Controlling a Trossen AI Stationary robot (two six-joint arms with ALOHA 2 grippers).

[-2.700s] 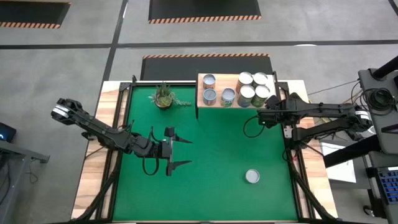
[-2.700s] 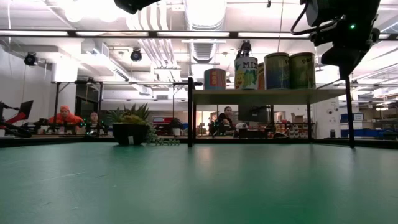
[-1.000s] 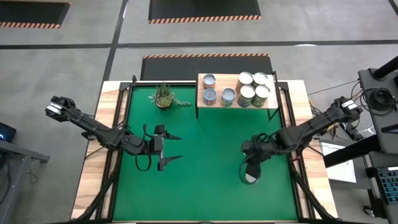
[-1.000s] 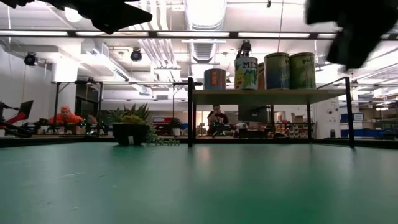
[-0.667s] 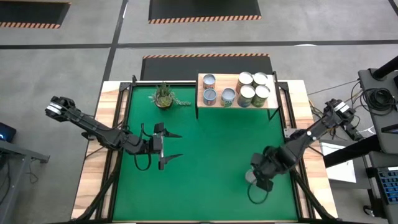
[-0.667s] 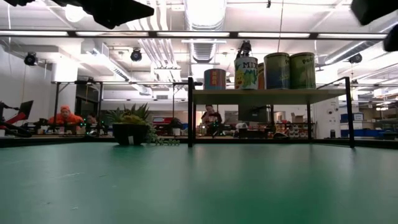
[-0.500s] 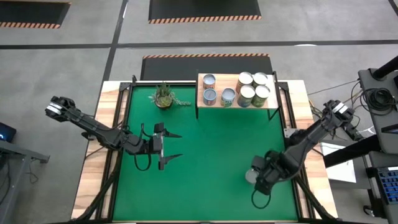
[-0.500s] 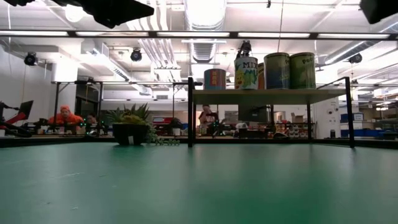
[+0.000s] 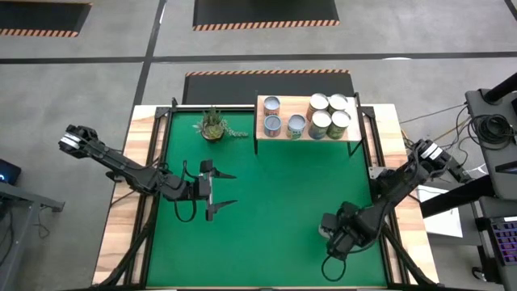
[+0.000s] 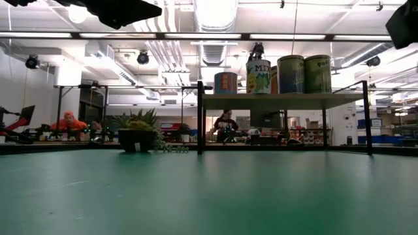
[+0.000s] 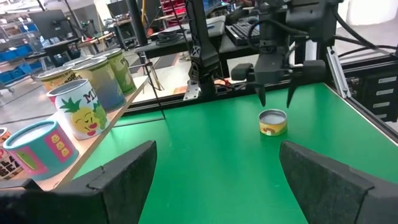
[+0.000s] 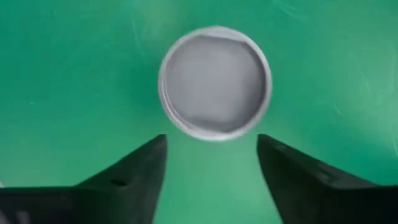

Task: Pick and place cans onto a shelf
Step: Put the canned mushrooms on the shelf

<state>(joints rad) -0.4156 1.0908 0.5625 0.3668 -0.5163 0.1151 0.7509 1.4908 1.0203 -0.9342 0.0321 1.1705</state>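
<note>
Right wrist view: right end effector (image 12: 211,165), fingers spread and empty, poised directly above the short silver-topped metal can (image 12: 214,81) on the green surface (image 12: 62,74); approach step, next lowering to straddle it.

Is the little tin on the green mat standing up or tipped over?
Standing up: the tin shows its round top to the right pincer above.

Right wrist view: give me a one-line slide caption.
Open right gripper poised directly above the last can, which stands upright on the green table.
</note>
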